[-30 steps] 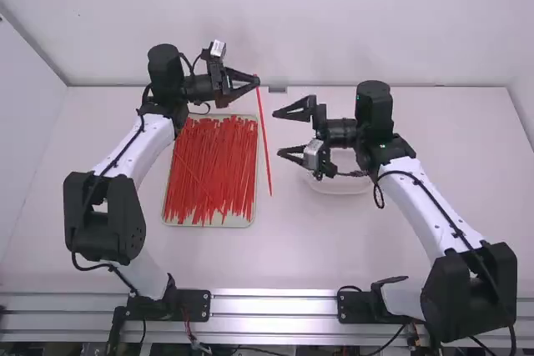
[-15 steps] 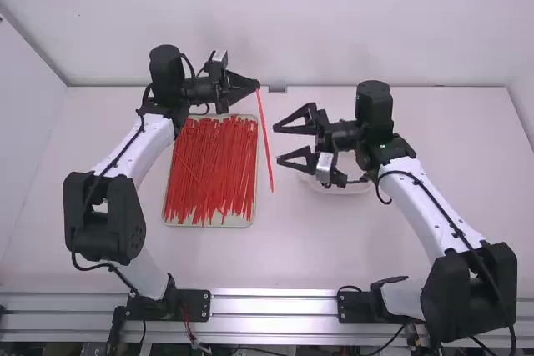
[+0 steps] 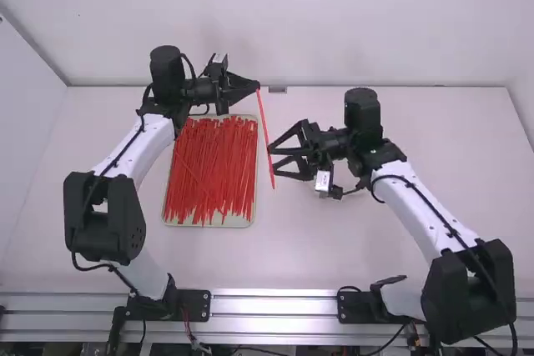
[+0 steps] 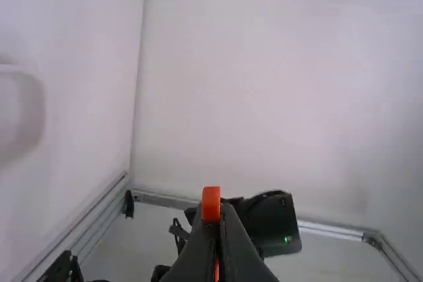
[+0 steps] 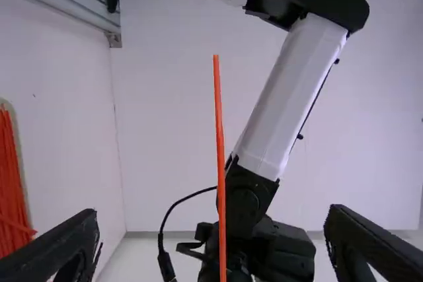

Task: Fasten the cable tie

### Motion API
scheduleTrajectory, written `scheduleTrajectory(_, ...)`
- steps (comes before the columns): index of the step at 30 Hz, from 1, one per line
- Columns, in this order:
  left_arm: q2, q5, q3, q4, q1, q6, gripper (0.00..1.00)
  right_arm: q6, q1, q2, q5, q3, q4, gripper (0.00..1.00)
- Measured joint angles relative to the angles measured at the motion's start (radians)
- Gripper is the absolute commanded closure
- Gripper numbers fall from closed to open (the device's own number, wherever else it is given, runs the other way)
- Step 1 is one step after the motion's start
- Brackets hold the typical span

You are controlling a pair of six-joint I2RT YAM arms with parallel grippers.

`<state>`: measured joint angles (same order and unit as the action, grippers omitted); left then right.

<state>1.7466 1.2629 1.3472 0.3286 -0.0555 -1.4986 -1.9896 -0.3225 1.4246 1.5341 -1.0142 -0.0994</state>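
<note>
Currently the L gripper (image 3: 253, 85) is pinched tight on one red tie (image 3: 264, 135) just below its head. It sits at the far side of the table (image 3: 350, 239), by the far right corner of the pile (image 3: 209, 168) of spare ties on a tray (image 3: 209, 224). The strap runs from there toward the near side, tail end free. The R gripper (image 3: 272, 161) sits just right of the strap w/ fingers spread wide and nothing in them; in the right wrist view the strap lines up approx midway between them. Main risk, imo: the strap is thin and floppy and held at one end only, so if R closes off-centre or at an angle it could nudge the strap aside and shut on air, or catch it edge-on and twist it. 2nd: a pull or bend from R could drag the tie out of L's pinch, b/c L grips only a short bit; it'd drop by the pile and be hard to tell from the rest. 3rd: even w/ a good grab, threading needs tail tip and head slot lined up closely, and a small miss means the tip skids past. Can't tell which way the slot faces.
</note>
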Motion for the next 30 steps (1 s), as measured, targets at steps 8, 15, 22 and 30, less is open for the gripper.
scheduleTrajectory(8,0.000,-0.067,0.000,-0.088,0.000,0.100,0.98,0.005,0.000,0.000,0.000,0.000,-0.006,0.37)
scheduleTrajectory(15,0.000,-0.071,0.000,-0.087,-0.001,0.139,0.98,0.074,-0.005,0.000,0.000,0.000,-0.029,0.56)
scheduleTrajectory(22,0.000,-0.058,0.000,-0.078,0.000,0.150,0.98,0.095,-0.007,0.000,0.001,0.000,-0.026,0.57)
scheduleTrajectory(30,0.000,-0.031,0.000,-0.093,0.004,0.169,0.98,0.098,-0.016,0.000,0.000,0.000,0.003,0.60)
